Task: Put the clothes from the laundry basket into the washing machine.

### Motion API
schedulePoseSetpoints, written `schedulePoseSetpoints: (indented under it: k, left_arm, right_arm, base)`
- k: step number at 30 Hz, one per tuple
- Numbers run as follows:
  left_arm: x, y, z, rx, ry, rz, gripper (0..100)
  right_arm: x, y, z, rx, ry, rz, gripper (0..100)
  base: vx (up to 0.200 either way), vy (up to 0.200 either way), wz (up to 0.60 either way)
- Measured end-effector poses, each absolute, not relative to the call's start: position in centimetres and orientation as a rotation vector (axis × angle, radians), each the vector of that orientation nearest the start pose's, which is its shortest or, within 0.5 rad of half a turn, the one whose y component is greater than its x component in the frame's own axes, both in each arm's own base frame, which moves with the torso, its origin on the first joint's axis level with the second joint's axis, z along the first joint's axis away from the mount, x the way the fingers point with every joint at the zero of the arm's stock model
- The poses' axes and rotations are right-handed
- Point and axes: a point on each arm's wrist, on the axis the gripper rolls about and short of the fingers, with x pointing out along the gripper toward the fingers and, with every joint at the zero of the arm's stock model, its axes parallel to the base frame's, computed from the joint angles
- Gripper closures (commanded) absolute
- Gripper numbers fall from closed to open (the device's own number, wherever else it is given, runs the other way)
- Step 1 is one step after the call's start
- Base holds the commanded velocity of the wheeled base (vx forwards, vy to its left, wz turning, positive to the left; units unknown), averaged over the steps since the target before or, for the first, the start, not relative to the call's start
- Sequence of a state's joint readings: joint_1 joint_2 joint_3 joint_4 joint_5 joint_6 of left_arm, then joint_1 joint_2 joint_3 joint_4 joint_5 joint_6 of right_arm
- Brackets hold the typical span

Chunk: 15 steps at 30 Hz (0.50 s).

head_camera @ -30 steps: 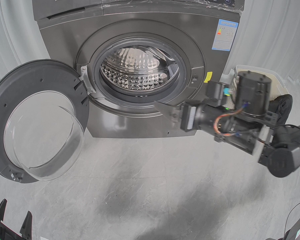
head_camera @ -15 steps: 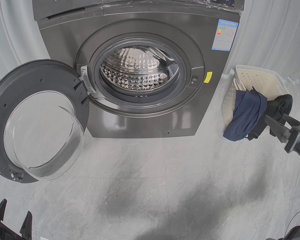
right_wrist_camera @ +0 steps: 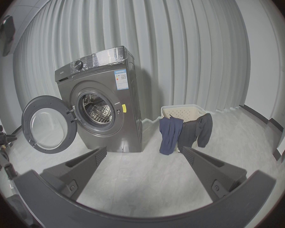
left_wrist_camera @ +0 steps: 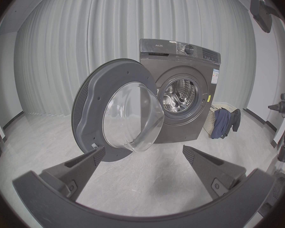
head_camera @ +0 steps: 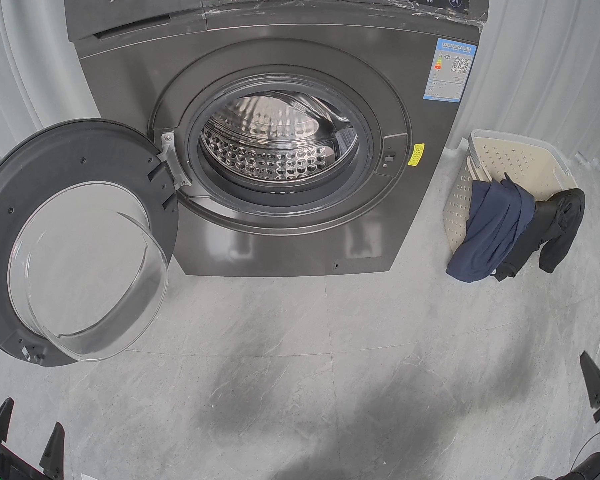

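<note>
The left tool (left_wrist_camera: 142,149) and the right tool (right_wrist_camera: 143,149) are held spread wide and empty, well apart from the clothes. A navy blue garment (head_camera: 493,231) and a black garment (head_camera: 559,221) are draped over the rim of the cream perforated plastic laundry basket (head_camera: 523,158), beside the dark grey washing machine (head_camera: 273,48). Its round glass door (head_camera: 73,235) is swung aside, so the drum (head_camera: 277,141) is left free for loading.

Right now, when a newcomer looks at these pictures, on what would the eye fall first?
First the big grey washer in the middle, its round door swung wide open on the robot's left and the shiny drum showing no clothes. Then the pale basket beside the washer on the robot's right, with a blue garment and a black garment hanging over its front rim.
</note>
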<state>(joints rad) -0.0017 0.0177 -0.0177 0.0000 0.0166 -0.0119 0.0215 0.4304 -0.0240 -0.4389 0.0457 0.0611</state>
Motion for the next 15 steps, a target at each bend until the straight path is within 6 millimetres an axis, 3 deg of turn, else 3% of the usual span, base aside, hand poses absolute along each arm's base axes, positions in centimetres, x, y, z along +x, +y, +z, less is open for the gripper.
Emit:
schedulePoseSetpoints:
  k: [10, 15]
  left_arm:
    - [-2.3, 0.0, 8.1, -0.012, 0.000, 0.015, 0]
    - [-2.3, 0.0, 8.1, -0.012, 0.000, 0.015, 0]
  right_arm:
    - [-1.6, 0.4, 9.6, 0.046, -0.042, 0.193, 0]
    - [-2.1, 0.2, 8.8, 0.047, -0.039, 0.089, 0]
  base:
    - [0.000, 0.000, 0.00]
    - [0.000, 0.000, 0.00]
